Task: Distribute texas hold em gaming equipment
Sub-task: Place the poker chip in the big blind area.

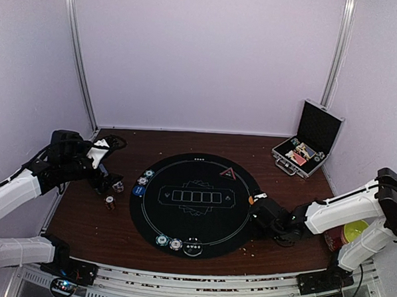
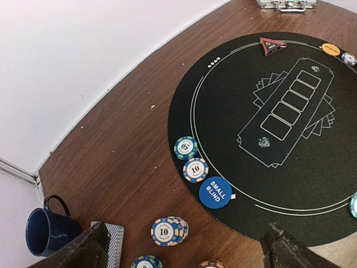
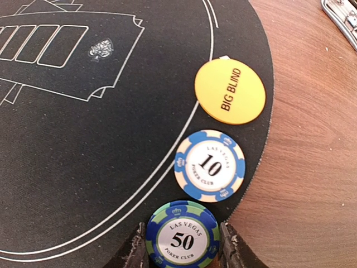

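The right gripper (image 3: 182, 241) stands narrow, pinching a 50 chip (image 3: 181, 237) by its edge, a finger at each side, at the 3 o'clock rim of the mat (image 1: 181, 222). Just past it lie a 10 chip (image 3: 210, 165) and the orange disc (image 3: 230, 91). The left gripper (image 2: 187, 237) gapes wide and holds nothing. It is over the table (image 1: 88, 229) off the mat's 9 o'clock, above a chip stack (image 2: 169, 230) and cards (image 2: 114, 248). The blue disc (image 2: 215, 191) sits at 9 o'clock beside two chips (image 2: 195, 170). The triangle (image 2: 272, 45) is at 1 and two more chips (image 1: 175, 244) at 7.
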`<state>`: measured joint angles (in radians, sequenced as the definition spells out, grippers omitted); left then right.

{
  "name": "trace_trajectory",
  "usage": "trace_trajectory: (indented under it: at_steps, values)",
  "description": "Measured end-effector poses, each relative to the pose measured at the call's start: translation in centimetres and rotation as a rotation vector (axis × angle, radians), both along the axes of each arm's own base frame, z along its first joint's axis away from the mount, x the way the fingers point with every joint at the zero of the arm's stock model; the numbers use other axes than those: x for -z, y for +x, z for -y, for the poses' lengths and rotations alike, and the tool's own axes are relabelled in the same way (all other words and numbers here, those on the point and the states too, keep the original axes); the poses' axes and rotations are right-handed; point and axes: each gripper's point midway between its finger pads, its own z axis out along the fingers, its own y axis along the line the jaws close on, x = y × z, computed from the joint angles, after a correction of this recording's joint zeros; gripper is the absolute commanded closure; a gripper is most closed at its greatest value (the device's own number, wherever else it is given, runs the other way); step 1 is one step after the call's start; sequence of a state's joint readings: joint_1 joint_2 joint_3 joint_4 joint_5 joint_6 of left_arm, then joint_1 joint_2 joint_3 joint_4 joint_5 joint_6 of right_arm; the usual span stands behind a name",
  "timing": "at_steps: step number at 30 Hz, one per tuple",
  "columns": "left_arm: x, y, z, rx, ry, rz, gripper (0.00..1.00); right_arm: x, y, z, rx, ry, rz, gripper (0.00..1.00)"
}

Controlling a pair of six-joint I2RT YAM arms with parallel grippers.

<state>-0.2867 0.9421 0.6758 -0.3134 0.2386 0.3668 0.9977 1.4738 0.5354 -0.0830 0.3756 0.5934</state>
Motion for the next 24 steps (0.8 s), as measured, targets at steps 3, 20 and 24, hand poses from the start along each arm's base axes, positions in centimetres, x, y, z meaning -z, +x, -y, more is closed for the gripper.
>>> trace_trajectory:
  at_steps: [3,20,24]
  values:
    - [0.01,0.00,0.00,0.000,0.000,0.000,0.02,0.05,0.12,-0.21,-0.004,0.003,0.004,0.58]
    - [0.03,0.00,0.00,0.000,0.000,-0.001,0.02,-0.04,0.90,-0.48,0.019,-0.005,0.025,0.30]
    - [0.06,-0.01,0.00,0.000,0.000,-0.001,0.02,-0.27,0.40,-0.83,0.000,0.004,0.014,0.24]
